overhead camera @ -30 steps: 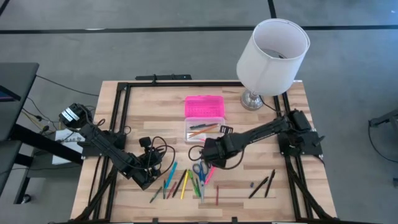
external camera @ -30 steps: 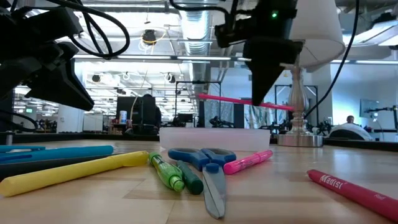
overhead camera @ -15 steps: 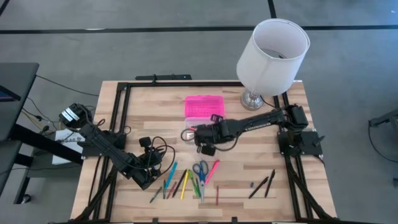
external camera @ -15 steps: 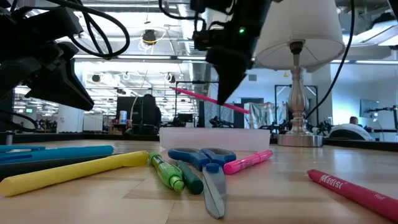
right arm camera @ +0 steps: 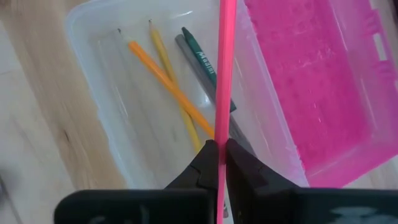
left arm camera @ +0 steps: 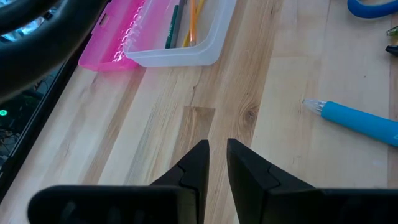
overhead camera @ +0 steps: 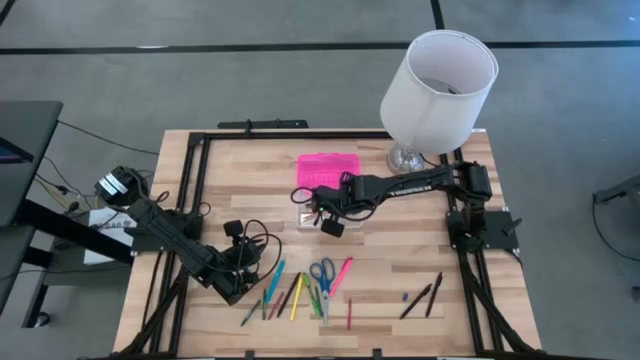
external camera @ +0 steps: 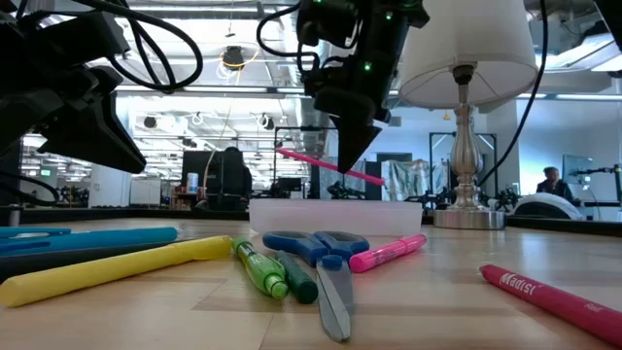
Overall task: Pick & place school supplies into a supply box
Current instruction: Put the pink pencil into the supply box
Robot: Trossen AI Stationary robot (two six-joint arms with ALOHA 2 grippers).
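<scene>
My right gripper [overhead camera: 325, 207] hovers over the supply box's clear base [overhead camera: 327, 212], shut on a thin pink pencil [external camera: 311, 158]. The open pink lid [overhead camera: 328, 170] lies flat on the base's far side. Inside the base [right arm camera: 124, 93] lie an orange pencil [right arm camera: 168, 87], a yellow one and a green crayon [right arm camera: 202, 59]. The other pens and pencils [overhead camera: 290, 295], the blue-handled scissors [overhead camera: 320, 272] and a pink marker [overhead camera: 342, 272] lie on the table nearer me. My left gripper [overhead camera: 248, 265] waits low at the near left, slightly open and holding nothing [left arm camera: 217, 149]. My right gripper pinches the pink pencil between its two fingers [right arm camera: 205, 155], partway along its shaft [right arm camera: 224, 134]. It comes from above, and the pencil reaches out past the fingertips. The pencil is lifted clear above the base and slants down toward one end [external camera: 374, 179].
A lamp with a white shade [overhead camera: 437, 90] stands on its metal foot [overhead camera: 405, 160] at the far right, close to the box. Two dark pens [overhead camera: 425, 295] lie at the near right and a red crayon [external camera: 544, 297] at the front. Bare wood shows left of the box [left arm camera: 155, 124].
My right gripper has carried the pink pencil from above the scissors toward the table's far edge and slightly left, until it stands over the clear base. The pencil has gone from nearly level to slanted. The gripper has stayed shut on it.
</scene>
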